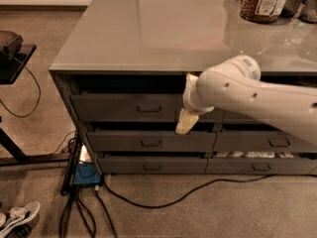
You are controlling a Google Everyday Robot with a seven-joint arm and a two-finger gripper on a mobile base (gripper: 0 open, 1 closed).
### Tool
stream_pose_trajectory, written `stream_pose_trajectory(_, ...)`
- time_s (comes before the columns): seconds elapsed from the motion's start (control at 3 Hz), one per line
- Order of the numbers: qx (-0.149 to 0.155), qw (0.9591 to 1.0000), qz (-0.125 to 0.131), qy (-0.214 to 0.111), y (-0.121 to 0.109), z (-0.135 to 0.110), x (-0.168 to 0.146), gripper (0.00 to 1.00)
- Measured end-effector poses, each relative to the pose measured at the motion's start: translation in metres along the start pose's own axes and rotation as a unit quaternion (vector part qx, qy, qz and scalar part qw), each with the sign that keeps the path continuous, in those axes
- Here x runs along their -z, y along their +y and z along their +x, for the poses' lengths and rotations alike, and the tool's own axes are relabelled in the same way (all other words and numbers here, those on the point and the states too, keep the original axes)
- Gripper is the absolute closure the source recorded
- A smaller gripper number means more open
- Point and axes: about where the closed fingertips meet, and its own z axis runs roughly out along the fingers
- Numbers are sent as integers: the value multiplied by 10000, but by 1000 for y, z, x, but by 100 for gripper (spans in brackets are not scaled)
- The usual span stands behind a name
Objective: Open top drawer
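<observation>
The top drawer [119, 107] is the tallest dark-grey front in the left stack under the grey counter [148, 29]. Its small rectangular handle [149, 109] sits at the centre, and a dark gap shows above the front. My white arm [257, 95] reaches in from the right. My gripper [184, 125] points down in front of the drawer's right end, its pale tip at the drawer's lower edge, a little to the right of the handle and not touching it.
Two shallower drawers [148, 143] lie below, with an equally wide stack [277, 142] to the right. A jar [262, 1] stands on the counter's far right. Black cables [148, 202], a blue box [86, 173] and a shoe [17, 217] lie on the floor. A black stand [10, 58] is at left.
</observation>
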Motion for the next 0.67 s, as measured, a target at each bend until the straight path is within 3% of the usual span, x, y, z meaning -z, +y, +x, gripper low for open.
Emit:
stream_pose_trajectory(0.33, 76, 9999, 24, -101, -17, 5, -1, 0)
stream_pose_trajectory(0.67, 76, 9999, 25, -100, -17, 5, -1, 0)
